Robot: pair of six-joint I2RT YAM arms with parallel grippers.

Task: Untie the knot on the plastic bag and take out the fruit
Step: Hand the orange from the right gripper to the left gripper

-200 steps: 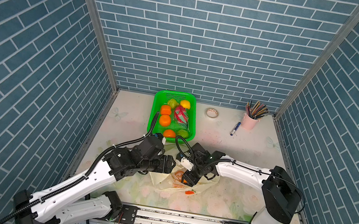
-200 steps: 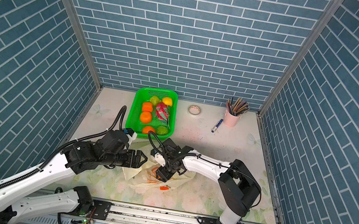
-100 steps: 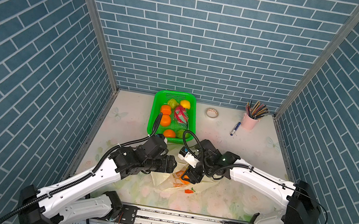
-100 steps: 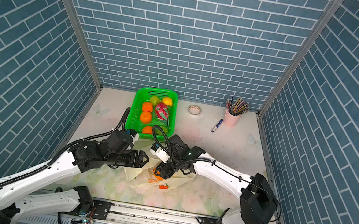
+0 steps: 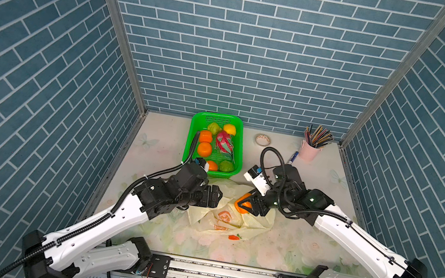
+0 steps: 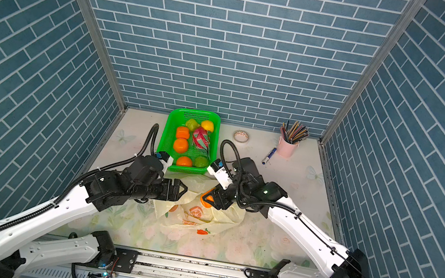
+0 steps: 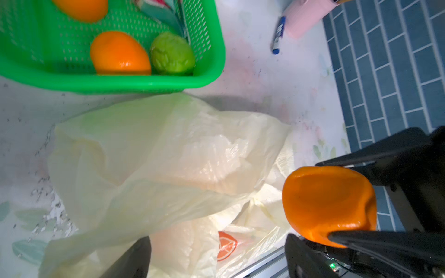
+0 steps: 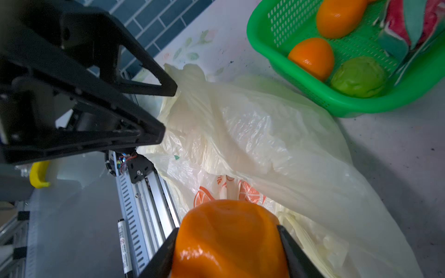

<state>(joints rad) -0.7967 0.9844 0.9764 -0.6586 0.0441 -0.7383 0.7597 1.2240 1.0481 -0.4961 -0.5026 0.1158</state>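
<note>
Clamps right gripper (image 5: 248,206) on an orange (image 8: 228,240) over the plastic bag (image 5: 231,224), limp at 6 o'clock of the green basket (image 5: 217,115); holds left gripper (image 5: 216,197) wide open, empty, at bag's 9 o'clock. Risks squeezing the orange out, rolling away.

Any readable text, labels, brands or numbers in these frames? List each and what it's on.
No text can be read in any view.
black marker: there is print on the barrel label, too small to read.
blue pen: white label, too blurred to read.
plastic bag: printed fruit pictures only, no words visible.
</note>
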